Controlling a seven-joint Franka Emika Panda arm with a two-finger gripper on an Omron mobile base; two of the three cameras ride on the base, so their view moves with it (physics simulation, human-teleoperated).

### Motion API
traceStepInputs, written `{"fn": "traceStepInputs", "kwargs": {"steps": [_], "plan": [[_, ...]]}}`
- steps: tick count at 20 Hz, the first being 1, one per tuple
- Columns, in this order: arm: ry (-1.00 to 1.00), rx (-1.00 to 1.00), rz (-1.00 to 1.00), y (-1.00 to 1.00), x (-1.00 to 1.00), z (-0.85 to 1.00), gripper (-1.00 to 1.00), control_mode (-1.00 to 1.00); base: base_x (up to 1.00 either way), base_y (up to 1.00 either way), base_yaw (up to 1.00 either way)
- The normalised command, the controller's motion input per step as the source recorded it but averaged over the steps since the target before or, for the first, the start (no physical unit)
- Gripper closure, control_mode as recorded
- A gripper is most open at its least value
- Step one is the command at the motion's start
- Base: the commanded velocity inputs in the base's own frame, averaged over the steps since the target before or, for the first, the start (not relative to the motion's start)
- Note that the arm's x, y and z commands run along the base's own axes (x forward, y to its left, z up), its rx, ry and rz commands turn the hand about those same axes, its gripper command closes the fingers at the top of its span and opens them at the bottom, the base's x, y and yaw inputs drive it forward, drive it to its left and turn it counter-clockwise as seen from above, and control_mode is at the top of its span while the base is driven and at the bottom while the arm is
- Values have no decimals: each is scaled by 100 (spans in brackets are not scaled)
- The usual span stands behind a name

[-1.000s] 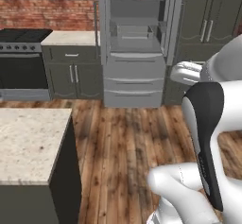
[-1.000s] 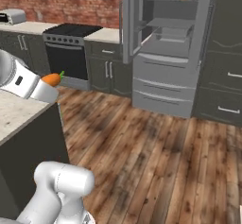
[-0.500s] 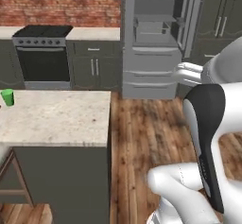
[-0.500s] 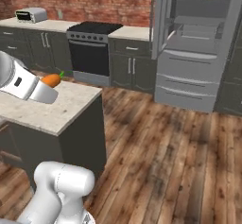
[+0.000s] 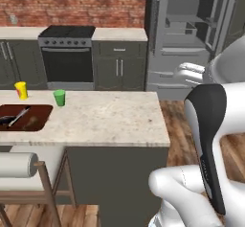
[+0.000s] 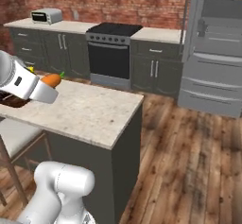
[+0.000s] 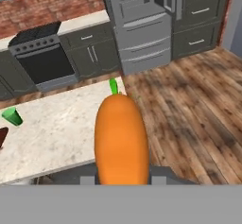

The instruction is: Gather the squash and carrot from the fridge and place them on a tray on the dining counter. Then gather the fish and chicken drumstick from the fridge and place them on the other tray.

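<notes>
Carrot (image 7: 121, 138) sits pinched in the gripper (image 6: 49, 87), its orange body running lengthwise out from the hand with the green stem at the far end. In the right base view the white forearm reaches in level from the left edge, the carrot (image 6: 51, 80) riding on top of the hand and pointing away over the counter (image 6: 90, 112). In the left base view the hand (image 5: 191, 73) juts left from the arm's bulky white joint, level, ahead of the counter's far right corner. Beyond the carrot tip lies bare counter, then the wood floor (image 7: 189, 105), then the fridge (image 7: 142, 24), its doors open. Off to the hand's left on the counter stand a green cup (image 5: 59, 97) and a yellow cup (image 5: 20, 89), with a dark tray (image 5: 24, 117) nearer the stools.
</notes>
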Motion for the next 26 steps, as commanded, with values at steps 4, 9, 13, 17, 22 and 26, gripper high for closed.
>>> {"fn": "traceStepInputs", "kwargs": {"steps": [4, 9, 13, 17, 22, 26], "plan": [[0, 0, 0, 0, 0, 0, 100, 100, -8, 100, 1], [0, 0, 0, 0, 0, 0, 100, 100, -13, 100, 1], [0, 0, 0, 0, 0, 0, 100, 100, -7, 100, 0], [0, 0, 0, 0, 0, 0, 100, 100, -4, 100, 0], [0, 0, 0, 0, 0, 0, 100, 100, 0, 100, 0], [0, 0, 0, 0, 0, 0, 100, 100, 0, 100, 0]]}}
